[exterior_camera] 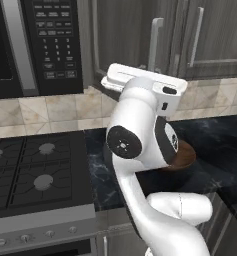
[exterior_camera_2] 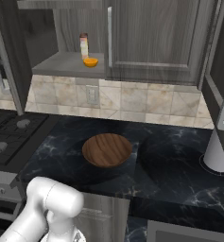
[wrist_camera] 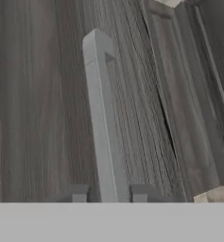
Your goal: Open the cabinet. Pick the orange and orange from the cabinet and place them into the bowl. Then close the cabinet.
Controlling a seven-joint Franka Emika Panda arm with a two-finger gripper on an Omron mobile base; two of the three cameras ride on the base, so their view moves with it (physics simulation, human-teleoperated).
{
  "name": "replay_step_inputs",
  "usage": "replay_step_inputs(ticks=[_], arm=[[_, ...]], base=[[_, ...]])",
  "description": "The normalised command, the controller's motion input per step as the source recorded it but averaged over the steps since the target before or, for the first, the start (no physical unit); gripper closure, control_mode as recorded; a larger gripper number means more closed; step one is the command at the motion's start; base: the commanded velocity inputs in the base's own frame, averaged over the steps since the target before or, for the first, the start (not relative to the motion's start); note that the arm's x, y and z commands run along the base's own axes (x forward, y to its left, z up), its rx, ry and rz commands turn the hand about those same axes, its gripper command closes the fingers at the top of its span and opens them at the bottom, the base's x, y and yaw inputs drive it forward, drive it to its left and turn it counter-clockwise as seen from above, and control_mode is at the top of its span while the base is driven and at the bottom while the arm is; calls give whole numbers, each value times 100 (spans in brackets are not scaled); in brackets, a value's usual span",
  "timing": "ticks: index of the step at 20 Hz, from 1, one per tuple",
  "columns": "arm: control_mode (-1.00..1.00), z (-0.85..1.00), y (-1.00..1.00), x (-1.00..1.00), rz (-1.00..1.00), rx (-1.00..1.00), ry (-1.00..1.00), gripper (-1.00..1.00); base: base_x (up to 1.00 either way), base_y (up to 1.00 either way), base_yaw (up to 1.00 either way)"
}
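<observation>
Your claw (wrist_camera: 108,193) straddled the handle (wrist_camera: 101,118) of the open door, a tip close on either side; whether it pinched the bar could not be told. Drawn away askew, a tip might have snagged the bar and swung the door. In the cabinet (exterior_camera_2: 151,38), a bottle (exterior_camera_2: 84,45) stood just beside one orange (exterior_camera_2: 90,62), and a careless reach could have toppled it. Right of the stove (exterior_camera_2: 9,137), the bowl (exterior_camera_2: 107,150) sat empty on the dark marbled tabletop (exterior_camera_2: 170,179), with a tiled wall behind.

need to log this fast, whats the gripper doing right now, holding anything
Gripper: fingers sit either side of the cabinet door handle; whether they are gripping it or letting go cannot be told.
</observation>
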Motion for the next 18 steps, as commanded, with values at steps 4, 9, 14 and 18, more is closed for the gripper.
replay_step_inputs(ticks=[4, 9, 14, 18], arm=[[-100, 0, 30, 0, -3, -5, 2, -100], [-100, 0, 9, -13, 2, -2, -3, -100], [-100, 0, 2, -62, 0, 0, 0, -100], [-100, 0, -34, -96, 0, 9, -1, -100]], base=[[0, 0, 0], [0, 0, 0], [0, 0, 0], [0, 0, 0]])
